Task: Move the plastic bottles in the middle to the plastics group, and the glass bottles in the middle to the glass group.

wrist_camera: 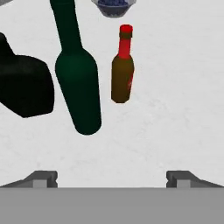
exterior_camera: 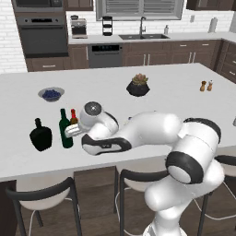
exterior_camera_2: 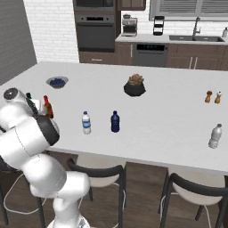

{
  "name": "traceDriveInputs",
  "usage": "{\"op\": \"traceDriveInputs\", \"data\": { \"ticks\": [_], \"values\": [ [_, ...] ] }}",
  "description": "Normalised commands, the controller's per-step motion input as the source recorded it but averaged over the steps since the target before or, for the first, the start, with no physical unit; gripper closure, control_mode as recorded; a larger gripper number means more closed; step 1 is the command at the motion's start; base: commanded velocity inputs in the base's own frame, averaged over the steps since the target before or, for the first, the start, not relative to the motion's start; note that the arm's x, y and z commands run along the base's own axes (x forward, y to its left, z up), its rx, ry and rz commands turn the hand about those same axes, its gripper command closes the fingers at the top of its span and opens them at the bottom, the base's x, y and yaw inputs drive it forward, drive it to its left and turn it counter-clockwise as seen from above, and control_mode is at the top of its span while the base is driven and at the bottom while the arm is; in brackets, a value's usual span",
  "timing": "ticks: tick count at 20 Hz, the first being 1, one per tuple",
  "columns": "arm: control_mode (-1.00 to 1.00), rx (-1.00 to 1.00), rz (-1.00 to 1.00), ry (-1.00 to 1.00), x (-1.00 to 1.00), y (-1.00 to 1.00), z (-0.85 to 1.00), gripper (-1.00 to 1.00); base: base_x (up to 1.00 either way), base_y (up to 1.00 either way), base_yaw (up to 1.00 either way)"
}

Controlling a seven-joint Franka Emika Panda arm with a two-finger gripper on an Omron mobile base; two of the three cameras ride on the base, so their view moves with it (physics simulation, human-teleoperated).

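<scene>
The tall dark green glass bottle (wrist_camera: 78, 74) stands upright on the white counter, between the squat black flask (wrist_camera: 24, 83) and the small amber bottle with a red cap (wrist_camera: 122, 65). My gripper (wrist_camera: 111, 179) is open and holds nothing. It sits a short way back from the green bottle (exterior_camera: 65, 129), with its fingertips (wrist_camera: 43, 179) apart. From the left base, the flask (exterior_camera: 40, 134) is left of the green bottle and the amber bottle (exterior_camera: 73, 117) is just behind it. The clear plastic bottle with a blue label (exterior_camera_2: 86, 123) and the dark blue bottle (exterior_camera_2: 115, 121) stand mid-counter.
A bowl of blueberries (exterior_camera: 51, 94) lies behind the glass group. A dark pot with a plant (exterior_camera: 138, 85) stands mid-counter, and salt and pepper shakers (exterior_camera: 206, 85) at the far right. Another clear bottle (exterior_camera_2: 215, 136) stands near the right front edge. Stools (exterior_camera: 44, 193) line the counter's near side.
</scene>
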Motion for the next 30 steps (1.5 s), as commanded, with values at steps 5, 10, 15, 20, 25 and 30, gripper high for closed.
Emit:
{"op": "traceDriveInputs", "data": {
  "ticks": [5,10,15,20,25,30],
  "values": [
    [-1.0,0.0,-0.01,0.19,-0.02,-0.76,0.67,-1.0,0.0,0.0,0.0],
    [-1.0,-0.17,-0.03,0.41,0.12,-0.8,0.65,-1.0,0.0,0.0,0.0],
    [-1.0,-0.36,-0.09,0.39,0.16,-0.63,0.34,-1.0,0.0,0.0,0.0],
    [-1.0,-0.42,-0.11,0.22,0.24,-0.47,-0.01,-1.0,0.0,0.0,0.0],
    [-1.0,0.13,0.0,-0.1,0.17,-0.76,-0.24,-1.0,0.0,0.0,0.0],
    [-1.0,0.3,0.0,-0.15,0.0,-0.77,-0.03,-1.0,0.0,0.0,0.0]
  ]
}}
